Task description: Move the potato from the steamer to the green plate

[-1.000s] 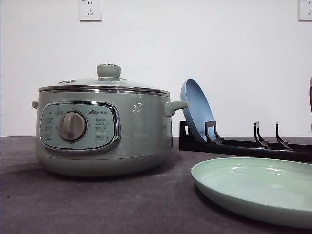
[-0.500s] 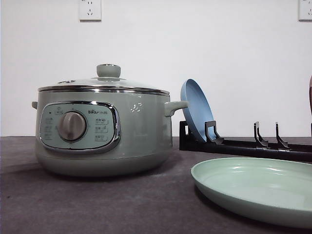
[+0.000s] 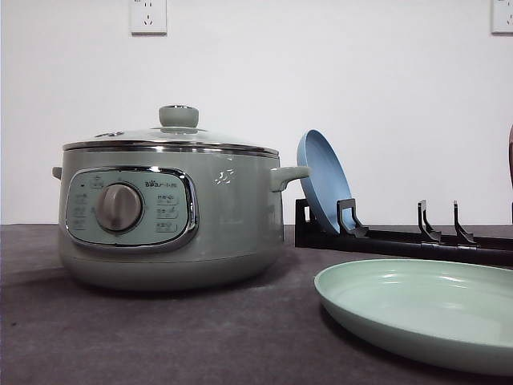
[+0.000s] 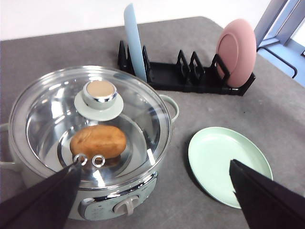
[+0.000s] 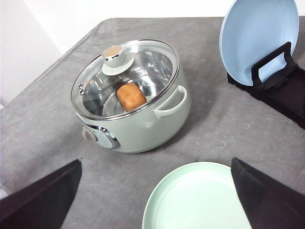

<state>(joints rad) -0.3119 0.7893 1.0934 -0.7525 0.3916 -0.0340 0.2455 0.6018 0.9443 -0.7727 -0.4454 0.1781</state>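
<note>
The steamer (image 3: 224, 216) stands on the left of the table with its glass lid (image 4: 62, 114) on. Through the lid I see the orange-brown potato (image 4: 97, 141) lying inside the pot, and it appears again as the potato (image 5: 132, 97) in the right wrist view. The green plate (image 3: 425, 309) lies flat to the steamer's right with nothing on it. My left gripper (image 4: 155, 164) hangs open above the steamer's front. My right gripper (image 5: 156, 161) is open too, high over the table between steamer (image 5: 138, 119) and green plate (image 5: 195, 198). Neither holds anything.
Behind the green plate runs a black dish rack (image 3: 401, 237). A blue plate (image 3: 325, 180) stands on edge in it near the steamer's handle, and a pink plate (image 4: 236, 52) stands at its other end. The lid carries a green knob (image 3: 178, 116).
</note>
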